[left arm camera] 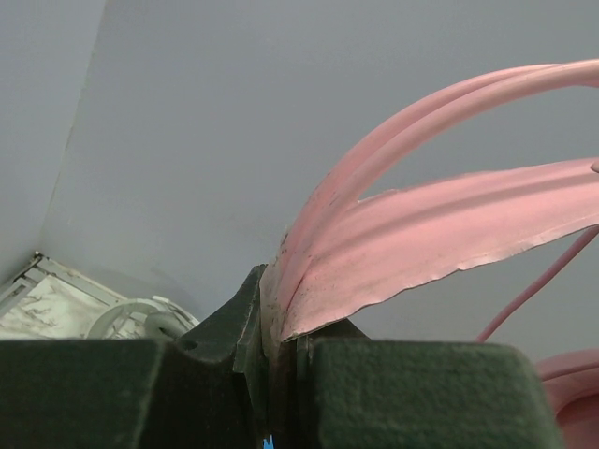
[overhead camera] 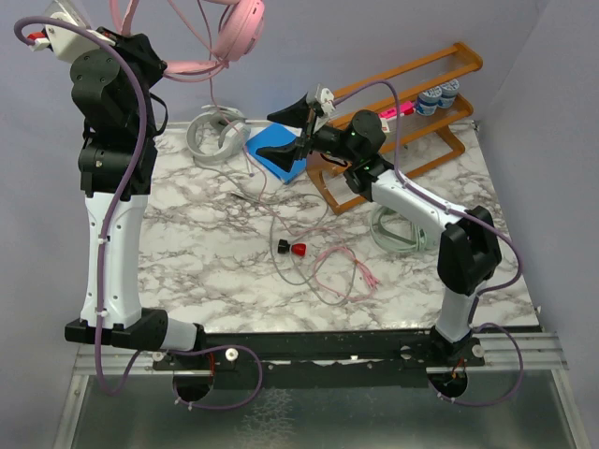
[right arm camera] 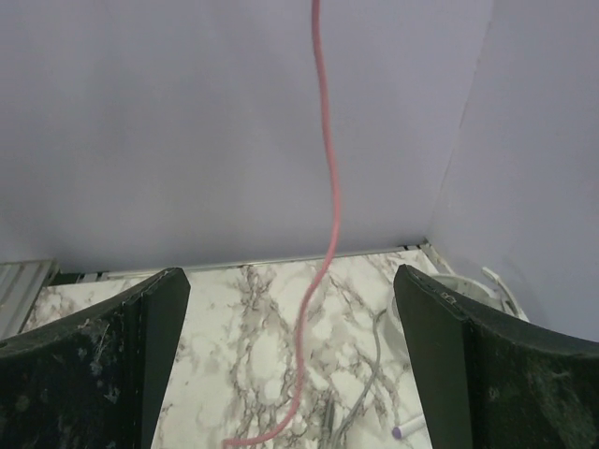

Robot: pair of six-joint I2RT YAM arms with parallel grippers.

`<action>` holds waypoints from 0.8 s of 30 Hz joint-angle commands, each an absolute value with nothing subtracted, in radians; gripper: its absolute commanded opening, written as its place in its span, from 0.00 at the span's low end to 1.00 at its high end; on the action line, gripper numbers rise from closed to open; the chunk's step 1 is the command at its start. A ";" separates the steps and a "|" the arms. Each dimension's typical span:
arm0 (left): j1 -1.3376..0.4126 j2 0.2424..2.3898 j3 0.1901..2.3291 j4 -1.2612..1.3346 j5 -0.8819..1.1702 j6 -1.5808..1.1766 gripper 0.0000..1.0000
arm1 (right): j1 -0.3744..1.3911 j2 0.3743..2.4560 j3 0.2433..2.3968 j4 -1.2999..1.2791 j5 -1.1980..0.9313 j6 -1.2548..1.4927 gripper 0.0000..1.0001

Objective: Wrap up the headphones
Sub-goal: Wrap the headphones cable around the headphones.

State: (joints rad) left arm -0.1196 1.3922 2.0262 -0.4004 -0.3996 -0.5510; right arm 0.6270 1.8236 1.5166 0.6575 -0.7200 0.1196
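- Two claws: the left claw (left arm camera: 281,351) is clamped tight on the pink headphones' (left arm camera: 421,224) band, high above the table (overhead camera: 206,243).
- The right claw (right arm camera: 292,360) gapes wide and empty, with the pink cable (right arm camera: 328,187) dangling before it.
- Grey headphones (overhead camera: 217,136) lie at the back, and green headphones (overhead camera: 398,229) sit beside the right arm.

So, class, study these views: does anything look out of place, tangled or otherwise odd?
Yes. The pink headphones hang in mid-air, pinched by the headband in the left claw, and their pink cable trails loose down onto the marble table, unwrapped. The right claw stands open, gripping nothing.
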 commanded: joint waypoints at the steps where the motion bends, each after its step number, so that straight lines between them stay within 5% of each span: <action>1: -0.115 1.353 2.047 -0.340 -0.343 -0.621 0.00 | 0.623 1.931 1.629 0.645 -0.784 0.117 0.99; 18: -0.116 1.375 2.060 -0.352 -0.148 -0.720 0.00 | 0.686 2.154 1.758 0.758 -0.855 0.306 0.98; 21: -0.115 1.383 2.060 -0.351 -0.111 -0.739 0.00 | 0.689 2.180 1.762 0.797 -0.866 0.350 0.87; 24: -0.117 1.387 2.063 -0.351 -0.100 -0.730 0.00 | 0.690 2.185 1.743 0.846 -0.880 0.390 0.63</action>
State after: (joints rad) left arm -0.1196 1.3922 2.0270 -0.4068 -0.1589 -0.6678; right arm 0.6907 2.1559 1.7351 0.7540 -0.8371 0.3180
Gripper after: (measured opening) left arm 0.117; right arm 0.753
